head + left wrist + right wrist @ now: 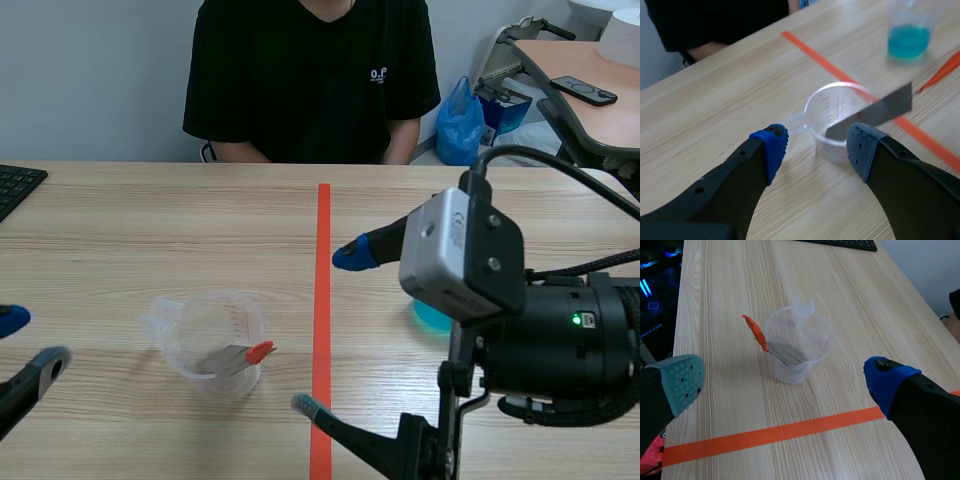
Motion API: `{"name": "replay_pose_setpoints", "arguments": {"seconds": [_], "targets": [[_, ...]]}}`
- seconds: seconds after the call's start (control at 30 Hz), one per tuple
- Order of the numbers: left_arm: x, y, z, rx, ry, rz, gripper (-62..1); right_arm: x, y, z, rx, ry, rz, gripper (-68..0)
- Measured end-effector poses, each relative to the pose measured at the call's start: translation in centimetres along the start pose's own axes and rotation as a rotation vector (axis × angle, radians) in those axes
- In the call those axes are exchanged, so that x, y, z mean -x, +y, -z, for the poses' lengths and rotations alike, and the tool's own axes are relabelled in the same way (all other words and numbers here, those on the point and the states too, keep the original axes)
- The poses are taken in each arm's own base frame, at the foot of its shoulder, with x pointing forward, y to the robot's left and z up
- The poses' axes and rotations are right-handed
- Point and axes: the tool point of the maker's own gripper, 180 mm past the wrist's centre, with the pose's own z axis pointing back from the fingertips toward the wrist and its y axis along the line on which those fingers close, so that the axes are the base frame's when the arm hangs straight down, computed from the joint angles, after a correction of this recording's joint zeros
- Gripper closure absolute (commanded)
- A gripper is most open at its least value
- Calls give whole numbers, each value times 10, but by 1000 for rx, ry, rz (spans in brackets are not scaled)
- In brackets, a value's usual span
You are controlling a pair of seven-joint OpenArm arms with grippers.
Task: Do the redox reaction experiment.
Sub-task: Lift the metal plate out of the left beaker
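Closest in, right gripper [330,330] with fingers spread, holding nothing, near clear measuring cup [205,335] containing a leaning metal strip [232,358], orange tip over the rim. Partly open and empty, left gripper [30,340]. Behind the right arm, plastic cup [909,20] part-filled with blue liquid [909,42].

Clear plastic cup [205,340], dull metal strip [226,360], wood-grain table [150,230].

A clear plastic cup of blue liquid [428,318] sits mostly hidden behind the right arm's grey camera block [462,255].
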Motion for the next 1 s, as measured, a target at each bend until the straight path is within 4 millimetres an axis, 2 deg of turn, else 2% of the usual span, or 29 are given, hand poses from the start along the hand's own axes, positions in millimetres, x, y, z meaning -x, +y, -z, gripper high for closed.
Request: {"name": "replay_pose_setpoints", "arguments": {"seconds": [0.03,0.2,0.4,0.53,0.67,0.9,1.0], "targets": [[7,-3,-3,10,25,14,-284,0,1,2,-9,-3,-8,-679],[44,-14,-19,48,142,48,-138,4,12,8,-55,-5,-17,-679],[87,-16,-42,13,205,12,-36,8,11,10,-70,-38,-26,-679],[105,-12,-57,-28,220,-11,-36,9,6,13,-76,-44,-42,-679],[112,-7,-69,-80,204,-26,-36,8,0,22,-65,-59,-48,-679],[124,-8,-85,-100,205,-12,-36,8,16,43,-108,-79,-48,-679],[132,-12,-92,-107,219,-5,-36,9,15,47,-87,-77,-60,-679]]}}
